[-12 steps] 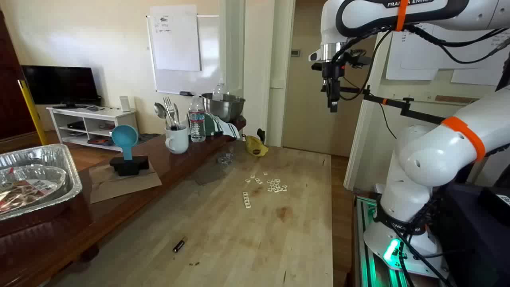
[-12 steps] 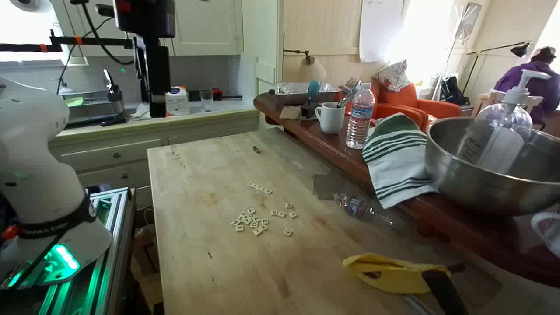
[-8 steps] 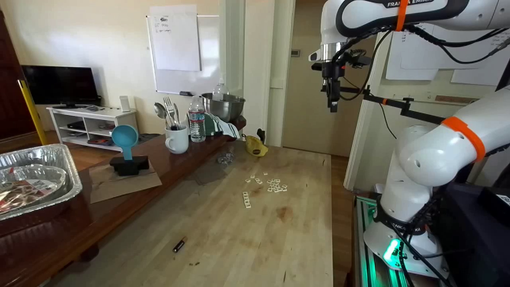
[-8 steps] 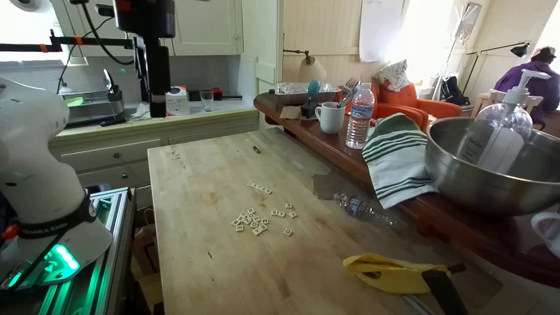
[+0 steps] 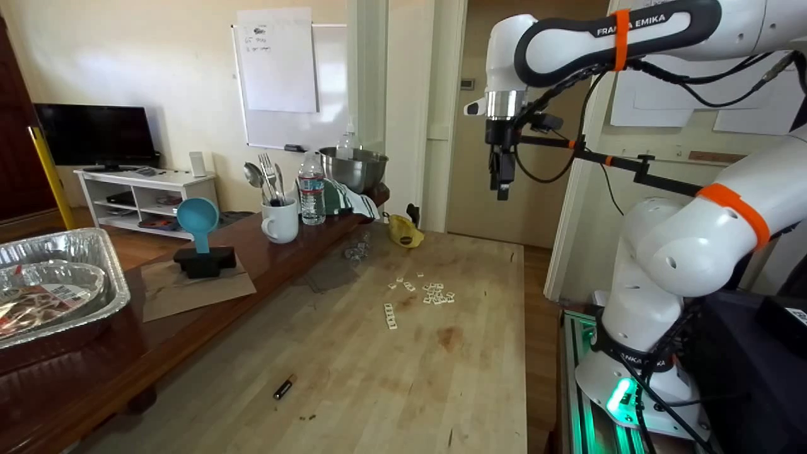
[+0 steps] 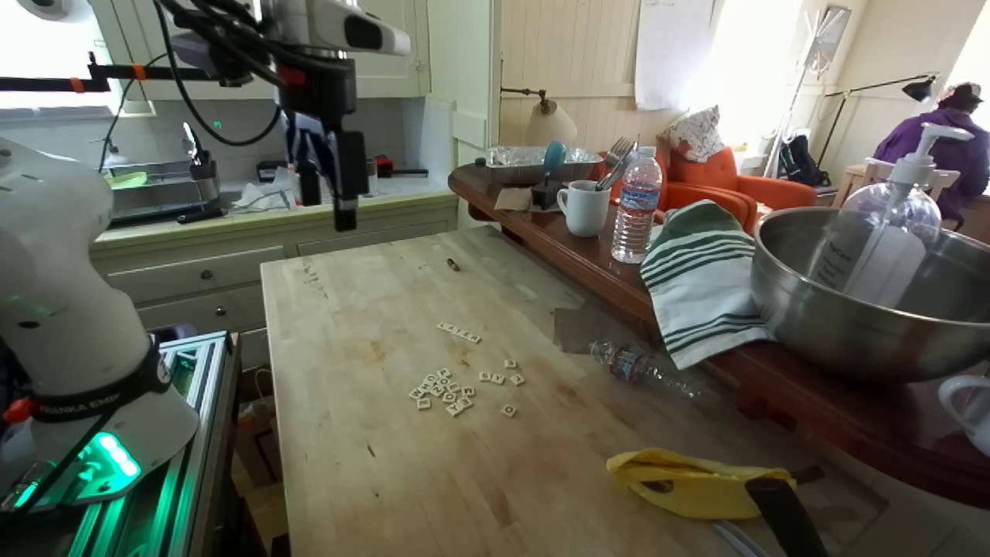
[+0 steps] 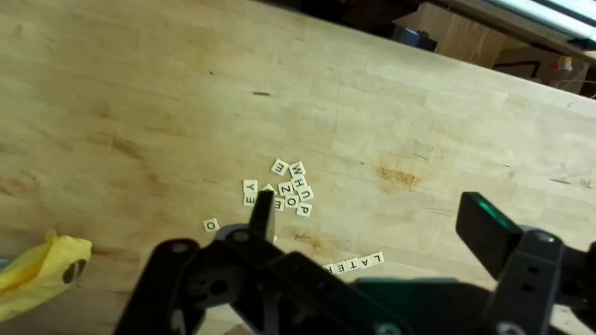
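Gripper (image 7: pixel 370 216) spread wide, letter tiles (image 7: pixel 286 188) well below, 1 battery (image 5: pixel 284 386) in both exterior views, not wrist view

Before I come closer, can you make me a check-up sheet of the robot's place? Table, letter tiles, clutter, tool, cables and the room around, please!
Surface: wooden table, with brown stains.
Letter tiles: five spell LATER in a row; the others lie loose nearby.
Clutter: a battery-like cylinder, a clear bottle on its side and a crumpled yellow thing.
Tool: open, above the table; held in it, nothing seen.
Cables: black ones run along the arm, one hanging in a loop.
Surroundings: a brown counter with a mug of cutlery, an upright water bottle and a metal bowl; a person in purple in the background.
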